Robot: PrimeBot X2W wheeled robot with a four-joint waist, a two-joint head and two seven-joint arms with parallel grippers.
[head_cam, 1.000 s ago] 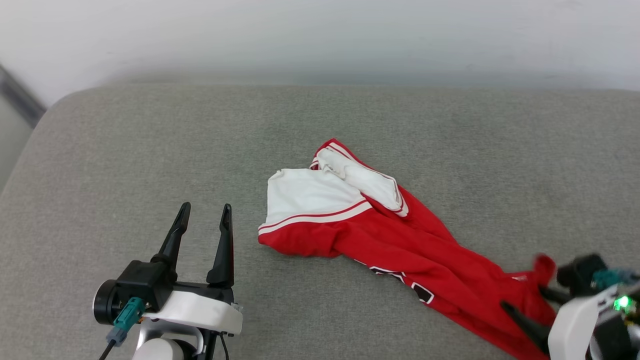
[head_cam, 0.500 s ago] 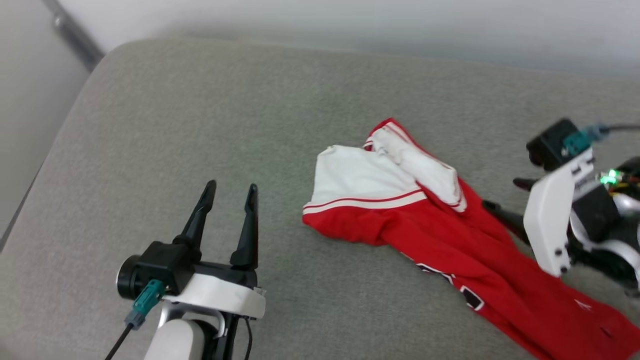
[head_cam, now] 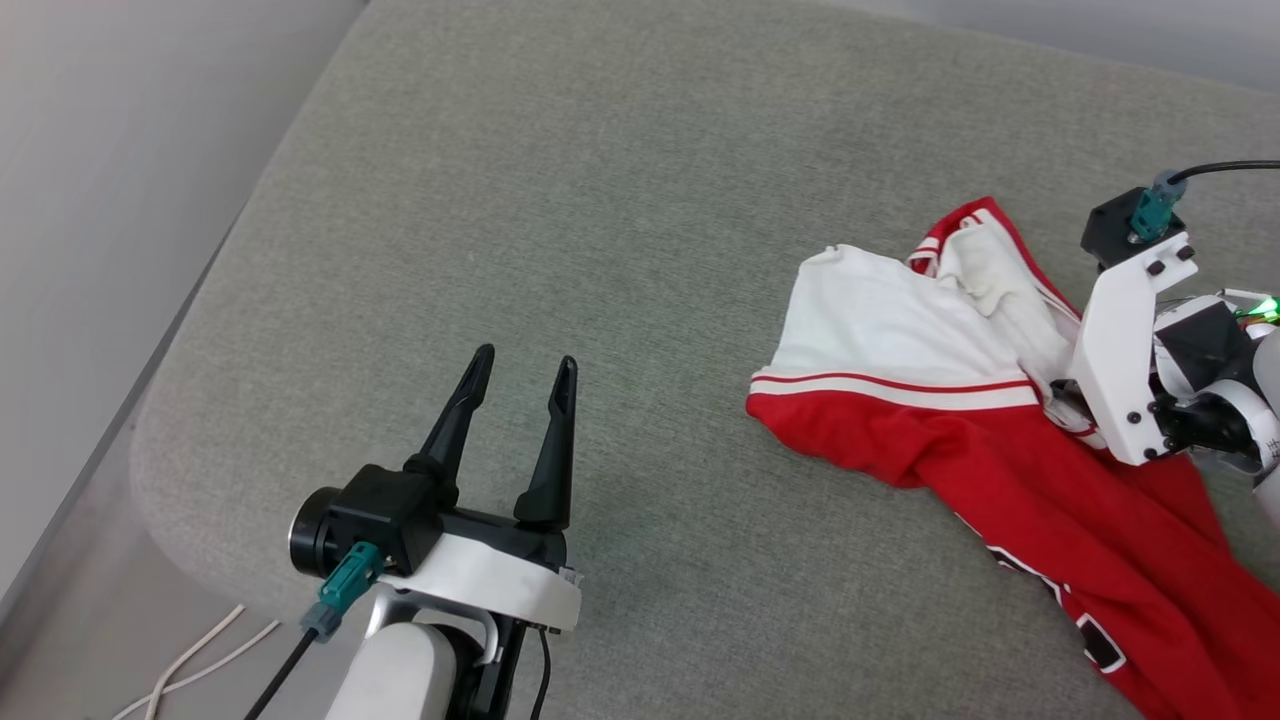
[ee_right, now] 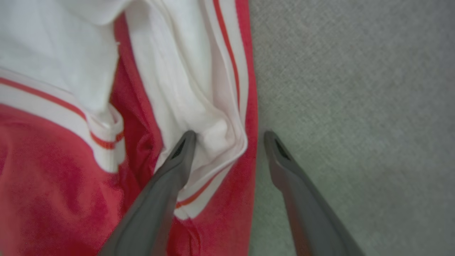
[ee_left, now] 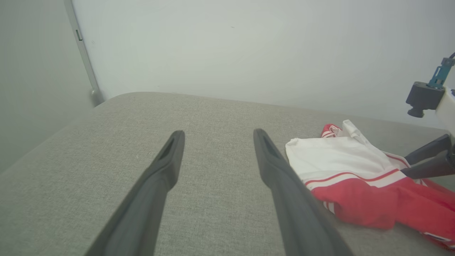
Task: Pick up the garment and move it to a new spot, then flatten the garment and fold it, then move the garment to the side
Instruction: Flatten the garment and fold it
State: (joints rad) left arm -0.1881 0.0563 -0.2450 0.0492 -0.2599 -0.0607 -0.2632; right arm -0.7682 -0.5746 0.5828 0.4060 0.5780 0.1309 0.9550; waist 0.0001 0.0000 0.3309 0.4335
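Note:
The garment lies crumpled on the grey cushion, red body trailing to the lower right, white sleeves bunched at its upper end. Part of its black, white-outlined lettering peeks out of a fold. My right gripper is open and down over the right sleeve: one finger rests on the white cloth, the other on bare cushion beside the red edge. Its white wrist housing hides the fingers in the head view. My left gripper hovers open and empty, well left of the garment.
The cushion's rounded left edge drops to a pale floor with white cables. A plain wall rises behind the cushion. Bare grey cushion stretches between my left gripper and the garment.
The head camera has swung left and down. My right gripper has travelled from the garment's lower red end up to the white sleeve. The left gripper stays open.

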